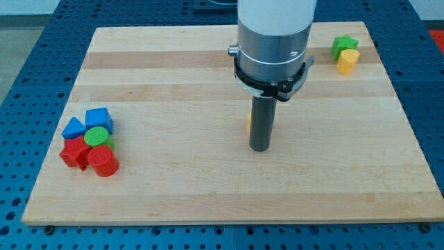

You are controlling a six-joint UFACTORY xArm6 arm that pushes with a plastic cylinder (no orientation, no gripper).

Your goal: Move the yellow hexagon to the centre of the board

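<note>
Nearest you, red, green and blue blocks [89,142] cluster at the view's left; mid-desk [173,187], my tip [259,148] hides most of the yellow hexagon [248,123], a sliver showing left; it sits roughly central, so little remains; no jaws fitted; farthest, green [342,45] and yellow [347,61] blocks touch.

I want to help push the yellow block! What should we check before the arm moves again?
1. Yellow block found: ok, only a sliver of the yellow block shows behind the rod.
2. It is a hexagon: cannot tell, mostly hidden.
3. My tip beside it: ok, just to its right in the view.
4. Tip touching it: cannot tell.
5. Block near the middle of the board: ok, roughly there.
6. Other blocks out of the way: ok, the green and yellow pair and the red, blue and green cluster sit far off.
</note>
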